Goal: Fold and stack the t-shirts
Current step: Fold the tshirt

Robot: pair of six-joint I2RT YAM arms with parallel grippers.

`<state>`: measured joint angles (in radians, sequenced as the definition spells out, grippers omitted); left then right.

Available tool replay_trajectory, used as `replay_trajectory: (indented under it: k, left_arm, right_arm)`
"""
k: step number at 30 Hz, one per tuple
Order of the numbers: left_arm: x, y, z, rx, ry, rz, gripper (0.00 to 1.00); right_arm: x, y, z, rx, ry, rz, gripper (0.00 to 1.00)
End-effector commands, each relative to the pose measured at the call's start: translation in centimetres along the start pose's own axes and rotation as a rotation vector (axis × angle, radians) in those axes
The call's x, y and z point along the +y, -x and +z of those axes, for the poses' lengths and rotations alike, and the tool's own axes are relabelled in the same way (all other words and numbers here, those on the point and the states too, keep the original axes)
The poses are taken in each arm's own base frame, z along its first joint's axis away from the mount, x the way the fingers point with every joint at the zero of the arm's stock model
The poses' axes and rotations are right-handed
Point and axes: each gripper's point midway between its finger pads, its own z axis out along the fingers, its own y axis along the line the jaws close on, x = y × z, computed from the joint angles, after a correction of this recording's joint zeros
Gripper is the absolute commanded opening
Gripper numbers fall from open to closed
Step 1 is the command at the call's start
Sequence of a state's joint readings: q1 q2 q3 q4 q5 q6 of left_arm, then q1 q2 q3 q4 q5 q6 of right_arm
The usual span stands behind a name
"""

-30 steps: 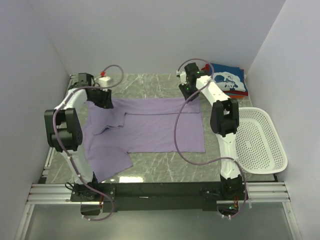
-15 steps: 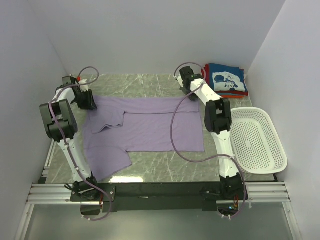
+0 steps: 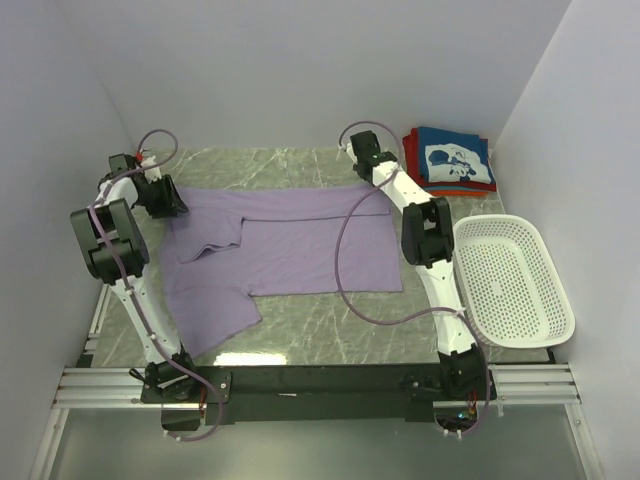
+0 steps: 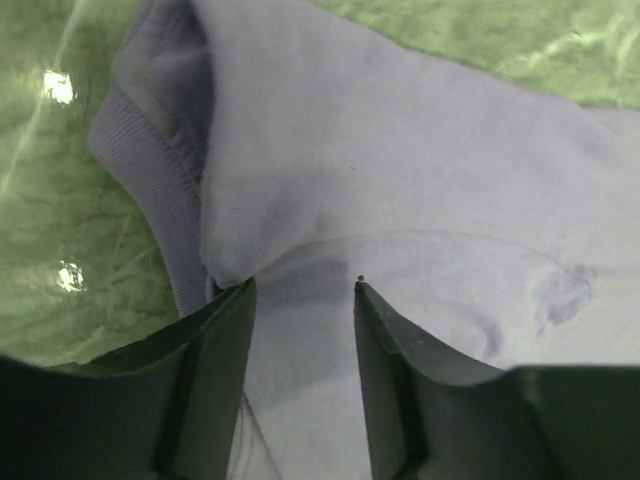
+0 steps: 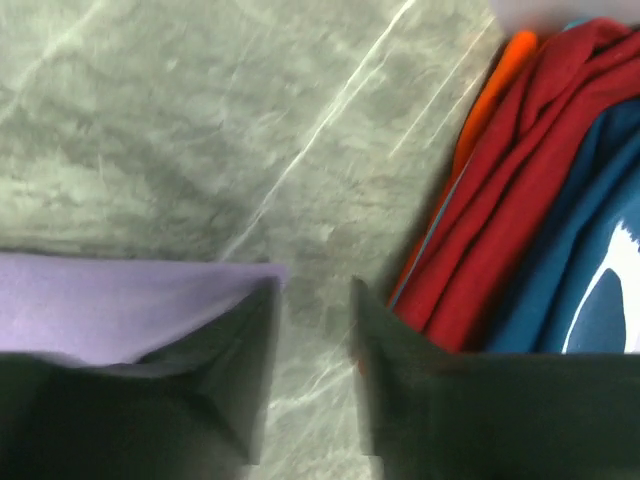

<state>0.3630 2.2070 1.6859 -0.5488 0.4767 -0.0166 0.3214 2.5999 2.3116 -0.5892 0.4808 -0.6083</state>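
Note:
The lavender t-shirt [image 3: 300,250] lies spread flat on the marble table, with one sleeve folded over near its left end. My left gripper [image 3: 168,200] is at the shirt's far-left corner. In the left wrist view it [image 4: 303,285] is open, with lavender cloth [image 4: 400,150] under and between its fingers. My right gripper [image 3: 362,160] is at the shirt's far-right corner. It [image 5: 315,285] is open over bare table, with the lavender corner [image 5: 100,300] at its left finger. A folded navy tee [image 3: 452,160] tops a stack at the back right.
The stack holds the navy [image 5: 580,250], red [image 5: 510,200] and orange [image 5: 490,100] tees, just right of my right gripper. A white perforated basket [image 3: 500,221] stands at the right edge. Walls close in the table on the left, back and right.
The right gripper has moved toward the back, the left one far to the left. The shirt's far edge has been drawn left and stretched out; its right edge has shifted slightly left.

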Motion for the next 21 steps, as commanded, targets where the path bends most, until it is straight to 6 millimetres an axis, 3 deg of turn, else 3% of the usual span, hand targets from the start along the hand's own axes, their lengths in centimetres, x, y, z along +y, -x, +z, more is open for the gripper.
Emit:
replay_trajectory:
  k: [1, 2, 3, 4, 5, 6, 7, 8, 9, 10, 11, 12, 13, 14, 15, 16, 17, 18, 19, 20, 21]
  left_arm:
    - [-1.8, 2.9, -3.5, -0.121, -0.074, 0.152, 0.52]
    - [-3.0, 3.5, -5.8, -0.160, -0.087, 0.256, 0.54]
    - [-3.7, 3.6, -7.1, -0.178, -0.105, 0.308, 0.56]
    - [-5.3, 4.3, -9.8, -0.225, -0.136, 0.370, 0.58]
    - [-5.0, 3.2, -11.0, -0.218, -0.158, 0.405, 0.67]
    - [-5.5, 2.7, -12.3, -0.220, -0.191, 0.426, 0.71]
    - [-6.7, 2.5, -14.2, -0.242, -0.237, 0.467, 0.74]
    - [-6.2, 0.8, -15.2, -0.200, -0.248, 0.495, 0.77]
    - [-6.3, -0.1, -15.9, -0.178, -0.261, 0.519, 0.77]
    - [-6.5, -0.9, -16.8, -0.164, -0.282, 0.558, 0.78]
    - [-6.1, -1.9, -17.5, -0.142, -0.288, 0.673, 0.78]
    - [-6.5, -4.7, -18.2, -0.058, -0.333, 0.660, 0.77]
    - [-6.5, -6.4, -18.5, -0.015, -0.351, 0.673, 0.76]
    - [-5.6, -7.7, -18.7, 0.018, -0.348, 0.747, 0.73]
    - [-5.7, -9.6, -19.2, 0.068, -0.372, 0.741, 0.72]
    - [-5.6, -11.5, -19.4, 0.100, -0.380, 0.751, 0.70]
    - [-4.8, -12.8, -19.5, 0.140, -0.365, 0.806, 0.68]
    - [-4.6, -13.7, -19.5, 0.159, -0.358, 0.828, 0.67]
    - [-4.6, -15.9, -19.6, 0.191, -0.362, 0.837, 0.66]
    - [-4.2, -16.8, -19.6, 0.213, -0.347, 0.881, 0.64]
    - [-4.0, -17.6, -19.6, 0.223, -0.342, 0.894, 0.63]
  right_arm:
    - [-5.2, 3.3, -4.7, -0.132, -0.063, 0.105, 0.52]
    - [-6.9, 4.0, -7.9, -0.178, -0.052, 0.132, 0.57]
    - [-6.7, 4.4, -9.3, -0.219, 0.001, 0.134, 0.62]
    - [-6.1, 3.7, -10.1, -0.216, 0.041, 0.124, 0.71]
    - [-5.7, 3.0, -11.4, -0.208, 0.082, 0.111, 0.73]
    - [-6.7, 3.6, -14.4, -0.267, 0.117, 0.124, 0.75]
    - [-5.8, 2.8, -15.1, -0.258, 0.159, 0.118, 0.81]
    - [-6.2, 1.9, -17.5, -0.263, 0.196, 0.109, 0.87]
    - [-5.6, 1.2, -18.3, -0.256, 0.227, 0.105, 0.88]
    - [-3.8, 0.2, -18.8, -0.246, 0.306, 0.091, 0.88]
    - [-3.6, -0.9, -21.0, -0.244, 0.352, 0.079, 0.89]
    - [-2.7, -1.7, -21.8, -0.242, 0.395, 0.067, 0.89]
    - [0.1, -3.4, -22.3, -0.224, 0.500, 0.033, 0.89]
    - [0.6, -4.6, -24.1, -0.223, 0.532, 0.016, 0.90]
    - [3.0, -7.1, -24.0, -0.169, 0.581, -0.011, 0.90]
    - [4.5, -8.0, -24.7, -0.163, 0.607, -0.047, 0.89]
    - [4.8, -8.7, -26.1, -0.187, 0.602, -0.064, 0.88]
    - [7.3, -11.4, -25.7, -0.129, 0.635, -0.106, 0.84]
    - [8.7, -12.3, -26.3, -0.130, 0.649, -0.152, 0.82]
    - [8.8, -12.5, -26.8, -0.160, 0.614, -0.164, 0.79]
    - [10.5, -14.7, -26.4, -0.118, 0.628, -0.194, 0.72]
